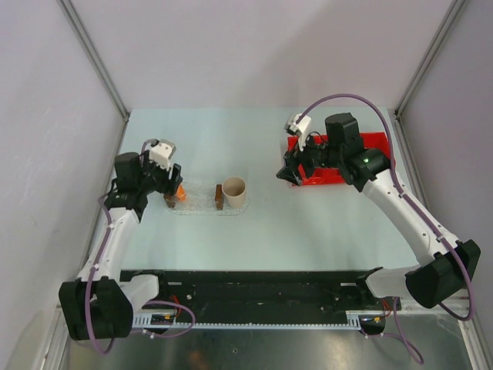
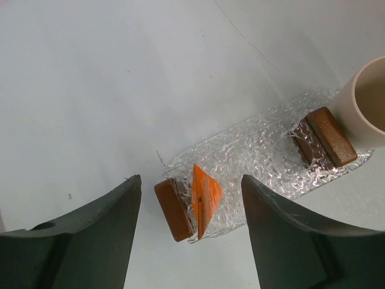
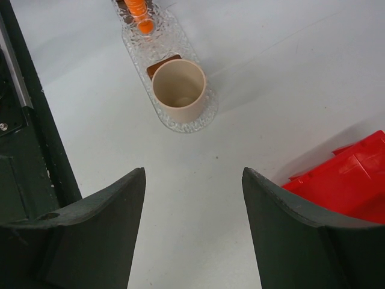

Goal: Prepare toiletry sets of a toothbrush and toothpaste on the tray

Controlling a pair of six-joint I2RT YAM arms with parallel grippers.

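Note:
The clear bumpy oval tray (image 1: pixel 202 205) lies left of the table's middle. An orange toothpaste tube (image 1: pixel 181 192) stands on edge at its left end, against a brown block (image 2: pixel 173 211). In the left wrist view the orange tube (image 2: pixel 206 197) sits on the tray (image 2: pixel 258 150) between my open left gripper's (image 2: pixel 191 179) fingers, apart from both. My left gripper (image 1: pixel 172 190) hovers over that end. My right gripper (image 1: pixel 290 176) is open and empty, over bare table beside the red bin; it also shows in the right wrist view (image 3: pixel 194 172). No toothbrush or blue tube is in view.
A beige cup (image 1: pixel 234 191) stands on the tray's right end, next to a second brown block (image 1: pixel 219 196); it also shows in the right wrist view (image 3: pixel 178 89). A red divided bin (image 1: pixel 350 156) sits at the back right under the right arm. A black rail (image 1: pixel 254 285) runs along the near edge.

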